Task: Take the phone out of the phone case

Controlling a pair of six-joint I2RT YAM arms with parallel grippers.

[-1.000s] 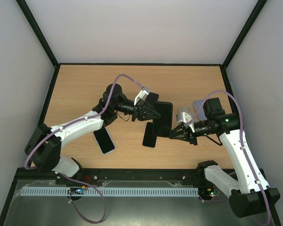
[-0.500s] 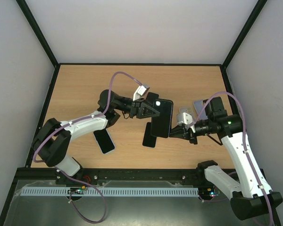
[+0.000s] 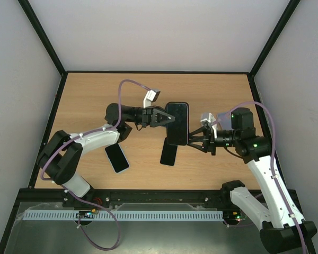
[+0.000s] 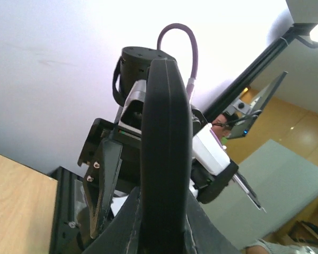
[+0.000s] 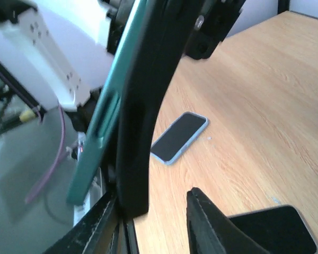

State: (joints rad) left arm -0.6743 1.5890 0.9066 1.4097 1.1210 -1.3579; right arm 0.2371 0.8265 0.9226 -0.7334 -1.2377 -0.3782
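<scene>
Wooden table (image 3: 95, 95), both arms meeting over the middle of it. The left gripper (image 3: 161, 117) is clamped tight on the left edge of the phone (image 3: 177, 124), which sits in its teal-edged case, up off the table between the two grippers. The right gripper (image 3: 192, 138) has its jaws apart around the phone's lower right edge. From the right wrist, one finger hugs it and the other finger (image 5: 212, 222) stands clear. Under the phone a black handset (image 3: 168, 153) lies flat, and a blue-cased phone (image 3: 117, 157) lies nearer the left arm.

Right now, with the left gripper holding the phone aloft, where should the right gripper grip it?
Grip its free right edge, coming from the right. The left gripper clamps the phone by its left edge, so the other thin side faces the right gripper, whose open fingers fit around it.
</scene>
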